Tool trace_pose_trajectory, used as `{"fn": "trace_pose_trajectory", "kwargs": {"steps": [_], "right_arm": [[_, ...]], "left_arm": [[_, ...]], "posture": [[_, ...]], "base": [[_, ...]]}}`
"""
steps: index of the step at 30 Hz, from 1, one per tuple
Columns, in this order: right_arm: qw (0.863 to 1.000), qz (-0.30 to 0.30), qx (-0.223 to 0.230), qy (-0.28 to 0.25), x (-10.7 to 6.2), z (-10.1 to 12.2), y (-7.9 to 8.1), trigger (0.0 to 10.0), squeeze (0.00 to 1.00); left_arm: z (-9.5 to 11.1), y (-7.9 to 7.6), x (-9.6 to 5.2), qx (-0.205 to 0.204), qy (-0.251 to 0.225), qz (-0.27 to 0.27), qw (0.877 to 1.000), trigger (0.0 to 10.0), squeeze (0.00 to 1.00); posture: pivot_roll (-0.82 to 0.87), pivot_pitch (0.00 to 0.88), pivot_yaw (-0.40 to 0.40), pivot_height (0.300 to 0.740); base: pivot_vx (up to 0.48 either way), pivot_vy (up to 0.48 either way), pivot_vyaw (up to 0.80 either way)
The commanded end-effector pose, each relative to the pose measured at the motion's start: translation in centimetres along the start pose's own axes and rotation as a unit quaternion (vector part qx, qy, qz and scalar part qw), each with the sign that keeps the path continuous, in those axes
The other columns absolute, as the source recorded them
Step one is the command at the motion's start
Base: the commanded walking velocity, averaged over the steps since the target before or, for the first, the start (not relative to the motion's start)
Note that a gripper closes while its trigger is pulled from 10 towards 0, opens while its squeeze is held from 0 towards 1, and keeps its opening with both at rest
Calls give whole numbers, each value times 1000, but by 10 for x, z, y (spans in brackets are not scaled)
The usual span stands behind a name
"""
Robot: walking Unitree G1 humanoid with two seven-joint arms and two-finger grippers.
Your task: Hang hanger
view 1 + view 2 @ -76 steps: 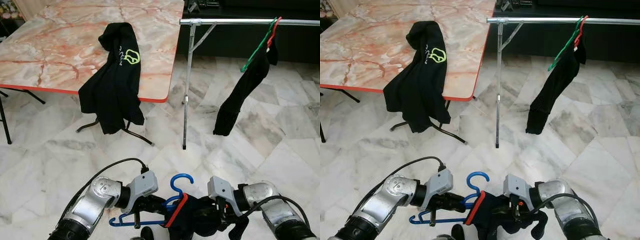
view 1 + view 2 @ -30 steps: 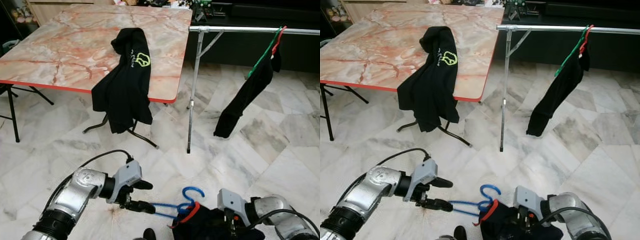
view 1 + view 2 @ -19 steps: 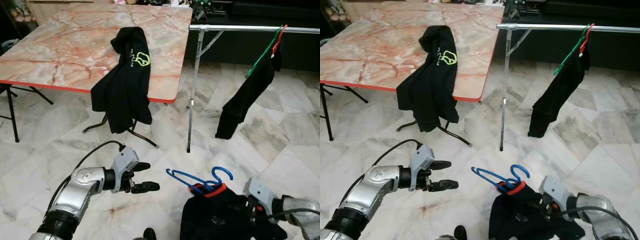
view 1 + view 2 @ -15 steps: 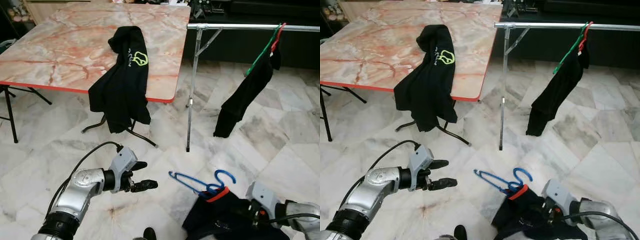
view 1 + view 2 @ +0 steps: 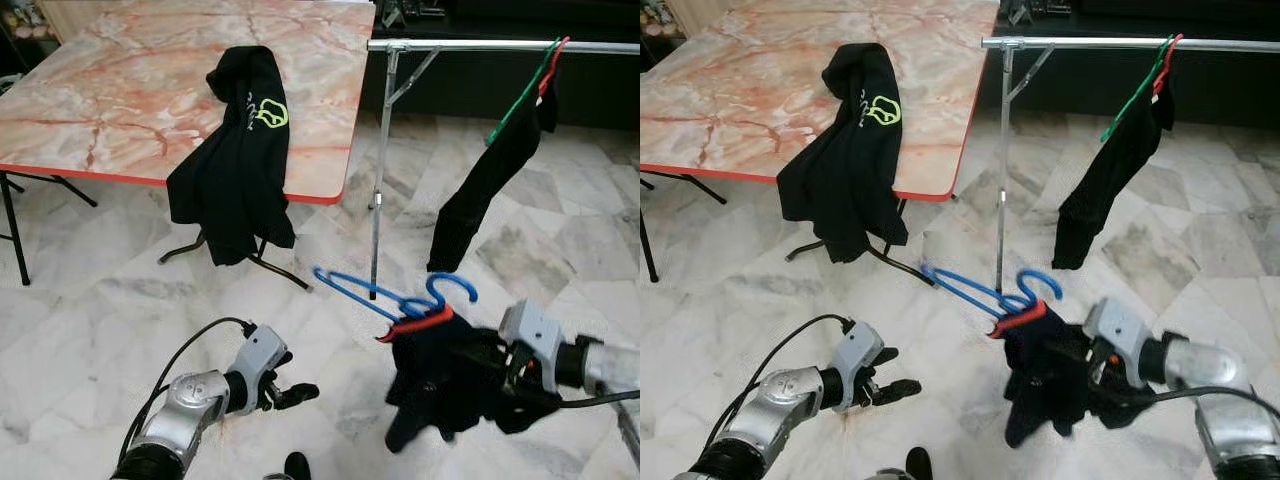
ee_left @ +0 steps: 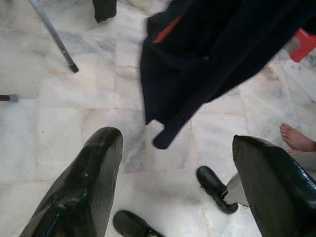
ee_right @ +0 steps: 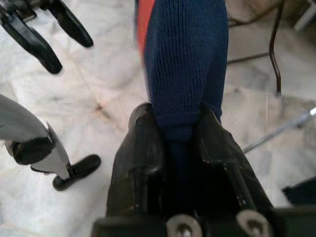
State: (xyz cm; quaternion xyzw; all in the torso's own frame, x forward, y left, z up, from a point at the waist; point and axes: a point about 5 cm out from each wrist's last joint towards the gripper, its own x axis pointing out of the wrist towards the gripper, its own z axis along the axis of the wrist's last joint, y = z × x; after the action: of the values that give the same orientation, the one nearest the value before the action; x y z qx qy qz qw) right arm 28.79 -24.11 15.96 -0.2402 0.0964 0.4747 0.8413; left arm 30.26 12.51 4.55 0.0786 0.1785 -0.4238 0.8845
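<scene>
The right end effector (image 7: 180, 126) is pinching a dark garment (image 5: 445, 375) that hangs on a blue hanger (image 5: 395, 297), holding the bundle up over the marble floor (image 5: 90, 310) to the robot's right front. In the right wrist view the two black fingers press against a fold of dark navy knit, with a strip of red beside it. The hanger is bright blue plastic with a curled hook pointing up and one long arm sticking out bare to the left, tilted. A red neckband (image 5: 415, 324) shows at the top of the garment just under the hook, and the cloth sags below in a crumpled mass.

The left end effector (image 5: 288, 392) is held well above the floor, well apart from the hanger, its two fingers (image 6: 79, 187) spread with nothing between them.

Beyond, a metal clothes rail (image 5: 470, 44) on a thin leg carries another dark garment (image 5: 490, 180) on a green hanger (image 5: 520, 95) and a red hanger (image 5: 548, 62). To its left a marble-patterned tabletop (image 5: 120, 90) with a red edge has a black shirt with a yellow-green logo (image 5: 235, 160) draped over its edge. A person's bare foot (image 6: 297, 138) shows in the left wrist view.
</scene>
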Motion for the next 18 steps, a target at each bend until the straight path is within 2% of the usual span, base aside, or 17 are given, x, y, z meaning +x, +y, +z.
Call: {"fn": "trace_pose_trajectory", "kwargs": {"steps": [1,9,18], "right_arm": [[1000,22,-15,-11,-2,11,4,0,0],[999,42,-31,-11,1,23,6,0,0],[996,61,-47,-48,18,43,9,0,0]], "left_arm": [[-5,2,1,5,10,15,1000,10000,0],[2,6,8,-2,-14,48,999,10000,0],[9,6,12,11,-18,39,999,10000,0]], "posture": [[-69,228,60,740],[-75,228,54,740],[-83,218,52,740]], "base": [[0,0,0],[0,0,0],[0,0,0]]}}
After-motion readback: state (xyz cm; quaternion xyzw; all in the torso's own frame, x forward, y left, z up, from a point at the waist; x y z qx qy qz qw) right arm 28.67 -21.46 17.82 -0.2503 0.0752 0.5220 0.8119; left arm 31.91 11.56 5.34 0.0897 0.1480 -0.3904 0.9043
